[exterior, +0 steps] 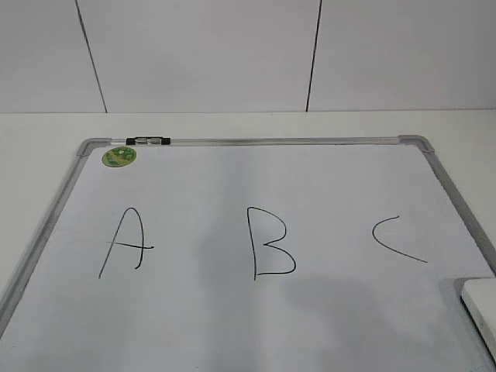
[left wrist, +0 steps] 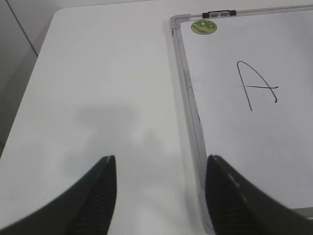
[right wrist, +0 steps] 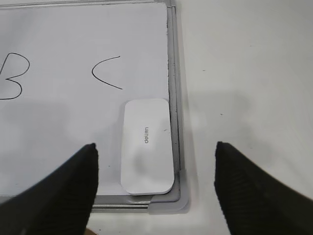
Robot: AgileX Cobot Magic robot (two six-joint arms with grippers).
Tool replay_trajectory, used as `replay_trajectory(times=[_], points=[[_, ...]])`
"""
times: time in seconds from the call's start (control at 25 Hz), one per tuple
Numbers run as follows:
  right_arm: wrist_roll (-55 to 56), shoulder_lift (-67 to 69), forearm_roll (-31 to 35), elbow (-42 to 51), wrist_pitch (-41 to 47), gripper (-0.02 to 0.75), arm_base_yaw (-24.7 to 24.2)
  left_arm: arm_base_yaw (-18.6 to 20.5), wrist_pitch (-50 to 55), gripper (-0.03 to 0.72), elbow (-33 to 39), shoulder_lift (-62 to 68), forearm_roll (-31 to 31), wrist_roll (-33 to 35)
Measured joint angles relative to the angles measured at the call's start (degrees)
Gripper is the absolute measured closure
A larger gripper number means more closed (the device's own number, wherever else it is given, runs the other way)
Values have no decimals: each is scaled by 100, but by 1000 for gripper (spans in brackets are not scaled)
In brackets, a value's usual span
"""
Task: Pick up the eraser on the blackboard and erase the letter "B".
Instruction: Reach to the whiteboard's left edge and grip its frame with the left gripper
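Observation:
The blackboard (exterior: 256,167) is a white board with a silver-grey frame, lying flat. The black letter "B" (exterior: 271,242) stands in its middle, between "A" (exterior: 124,242) and "C" (exterior: 397,240). The white eraser (right wrist: 146,146) lies on the board's near right corner, against the frame; only its edge shows in the exterior view (exterior: 480,306). My right gripper (right wrist: 155,151) is open and hangs above the eraser, one finger on each side. My left gripper (left wrist: 161,164) is open and empty above the board's near left frame (left wrist: 193,127). Part of "B" (right wrist: 11,77) shows in the right wrist view.
A round green sticker (exterior: 119,157) and a black clip (exterior: 149,141) sit at the board's far left corner. The white table (left wrist: 98,88) runs left of the board and right of it (right wrist: 244,73). A tiled wall (exterior: 201,54) stands behind.

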Motion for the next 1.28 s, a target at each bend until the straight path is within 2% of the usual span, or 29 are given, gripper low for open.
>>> replay_trajectory(times=[0.48,0.68,0.84,1.0,1.28], points=[[0,347,53,-326,425,166,0,0,0,266,0,0,0,0],[14,1167,53,-820,680,166,0,0,0,274,0,0,0,0],[102,1896,453,-1109,688,166,0,0,0,276,0,0,0,0],[123,2732,858,-1164,688,166,0,0,0,276,0,0,0,0],[107,3841,921,-1164,665,166,0,0,0,291,0,0,0,0]])
